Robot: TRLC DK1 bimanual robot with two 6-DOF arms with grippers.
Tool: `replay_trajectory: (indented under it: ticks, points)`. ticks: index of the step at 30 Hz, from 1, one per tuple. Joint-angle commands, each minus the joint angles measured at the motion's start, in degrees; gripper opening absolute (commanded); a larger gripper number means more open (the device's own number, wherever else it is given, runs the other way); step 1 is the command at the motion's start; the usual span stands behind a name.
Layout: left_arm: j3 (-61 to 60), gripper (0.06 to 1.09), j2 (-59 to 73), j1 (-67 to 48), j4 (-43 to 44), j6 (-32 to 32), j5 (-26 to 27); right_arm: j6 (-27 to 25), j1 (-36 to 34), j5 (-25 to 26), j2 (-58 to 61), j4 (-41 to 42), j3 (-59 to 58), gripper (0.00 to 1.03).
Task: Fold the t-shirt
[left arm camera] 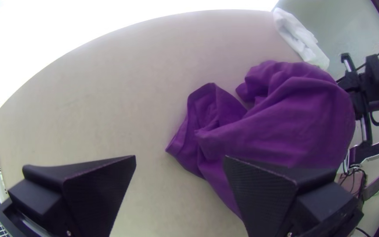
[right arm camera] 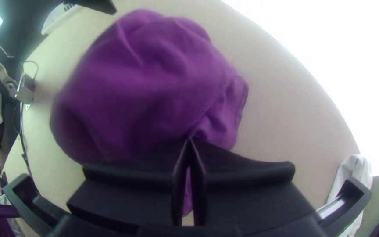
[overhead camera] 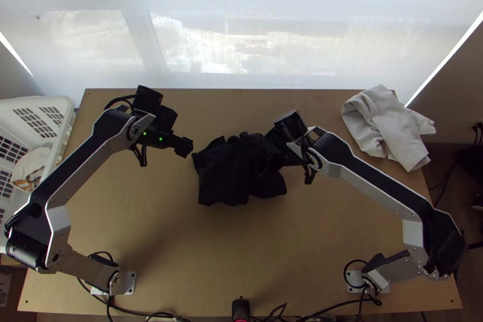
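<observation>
T-shirt (overhead camera: 224,174), black cloth, bunched mid-frame on light wooden worktop (overhead camera: 181,231). Right black flat-fingered hand (right arm camera: 190,140) pinched shut on it; left black flat-fingered hand (left arm camera: 180,156) wide, empty. Risk: one-point pull could deepen crumples.

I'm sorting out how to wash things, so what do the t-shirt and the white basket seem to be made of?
The t-shirt looks like soft, matte fabric, perhaps cotton or a blend: it bunches in rounded folds without shine. The white basket looks like smooth moulded plastic, given its stiff walls and regular rows of openings.
</observation>
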Motion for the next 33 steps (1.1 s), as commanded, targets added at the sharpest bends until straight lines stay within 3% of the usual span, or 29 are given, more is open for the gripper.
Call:
replay_trajectory:
  ticks: [1,12,18,26,33]
  points:
    - [4.1,1.03,3.8,-0.9,0.0,-0.1,0.2,-1.6,0.8,1.0,-5.7,-4.6,6.0,0.03]
    - [7.3,1.03,5.2,-2.7,-0.1,-0.7,1.0,-11.1,0.7,14.0,-11.5,-1.6,16.7,0.03]
    - [8.9,1.03,4.6,-2.7,-0.4,-1.4,1.3,-18.4,1.6,20.9,-14.2,8.1,19.3,0.03]
    - [8.6,1.03,3.4,-2.8,-0.8,-2.0,2.5,-33.6,5.3,26.2,-17.4,21.4,22.2,0.03]
    - [6.6,1.03,5.0,-5.1,-0.7,-1.7,2.6,-36.1,6.0,28.3,-20.2,21.0,20.3,0.03]
